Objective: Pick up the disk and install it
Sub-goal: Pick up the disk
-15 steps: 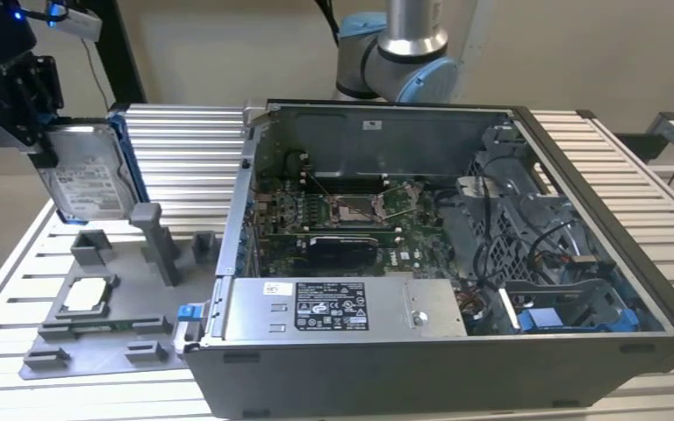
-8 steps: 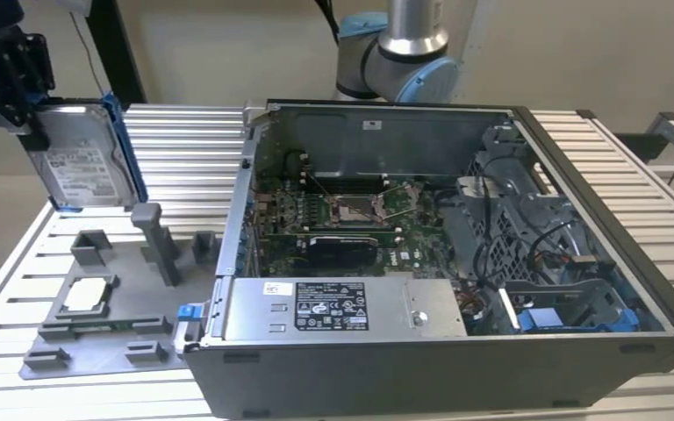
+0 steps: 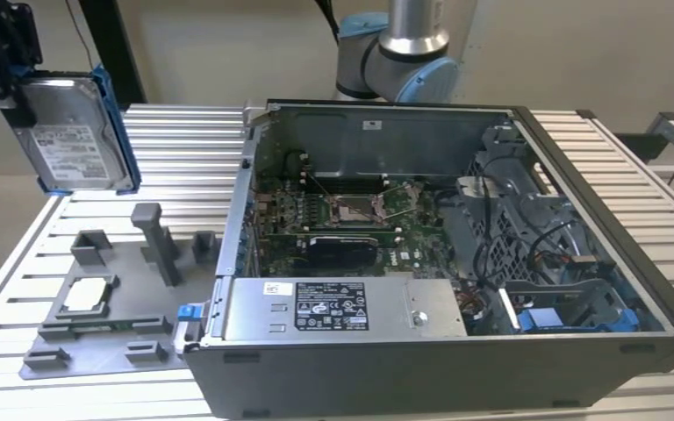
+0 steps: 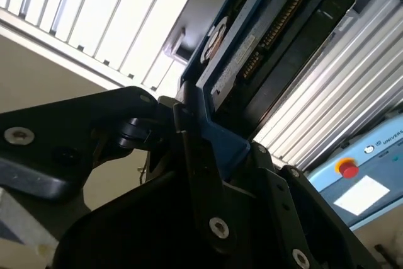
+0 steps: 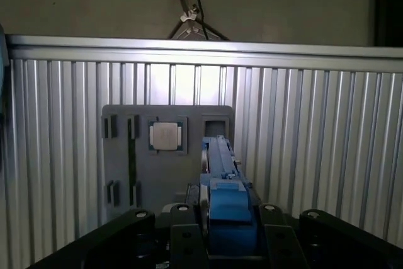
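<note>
Robot claw (image 3: 15, 83) holds the disk (image 3: 74, 136) in the air, well apart from the open computer case (image 3: 372, 386).

The claw is clamped on the disk's top edge. The disk hangs upright above the grey parts tray (image 3: 103, 338), at the exterior view's left. The pick-up looks done. Installing it likely calls for lining its blue rails up with the case.

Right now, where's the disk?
The disk hangs upright at the exterior view's far left, clamped in the gripper, in the air above the grey holder tray and outside the open computer case.
</note>
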Robot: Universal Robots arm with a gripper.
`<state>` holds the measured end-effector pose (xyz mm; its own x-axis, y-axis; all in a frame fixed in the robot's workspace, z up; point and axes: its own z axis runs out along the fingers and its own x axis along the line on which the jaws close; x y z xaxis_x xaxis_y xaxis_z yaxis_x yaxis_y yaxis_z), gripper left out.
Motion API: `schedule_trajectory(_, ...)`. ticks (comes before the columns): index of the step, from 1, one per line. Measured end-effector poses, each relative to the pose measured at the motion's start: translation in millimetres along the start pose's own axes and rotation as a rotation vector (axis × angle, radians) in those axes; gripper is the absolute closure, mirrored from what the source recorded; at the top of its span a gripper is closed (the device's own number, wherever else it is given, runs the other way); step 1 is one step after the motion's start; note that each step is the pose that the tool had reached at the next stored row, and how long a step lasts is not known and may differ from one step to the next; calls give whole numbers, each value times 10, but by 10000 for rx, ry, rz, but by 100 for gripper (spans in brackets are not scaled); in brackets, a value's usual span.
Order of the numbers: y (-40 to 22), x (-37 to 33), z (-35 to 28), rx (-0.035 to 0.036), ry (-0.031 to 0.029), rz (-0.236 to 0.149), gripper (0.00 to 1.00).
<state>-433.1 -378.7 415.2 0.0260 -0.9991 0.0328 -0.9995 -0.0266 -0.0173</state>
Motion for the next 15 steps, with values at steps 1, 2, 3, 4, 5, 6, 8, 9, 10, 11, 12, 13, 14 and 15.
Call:
schedule_trajectory(1,-1,2,-45,2,1,0,100)
schedule_trajectory(2,-2,3,-88,-1,3,-1,100)
schedule_trajectory(3,-3,5,-129,0,13,-1,100)
schedule_trajectory(4,-4,6,-175,-1,15,0,100)
schedule_trajectory(5,-5,8,-219,0,16,1,100)
schedule_trajectory(6,-6,9,-264,0,16,2,100)
schedule_trajectory(8,-7,12,-358,-1,17,2,100)
schedule_trajectory(9,-8,13,-403,0,17,2,100)
schedule_trajectory(10,-9,15,-448,1,17,2,100)
schedule_trajectory(11,-9,16,-492,0,17,2,100)
schedule_trajectory(12,-10,18,-535,2,16,2,100)
schedule_trajectory(13,-11,19,-585,1,17,2,100)
schedule_trajectory(14,-12,21,-630,0,20,2,100)
schedule_trajectory(15,-13,22,-674,1,19,2,100)
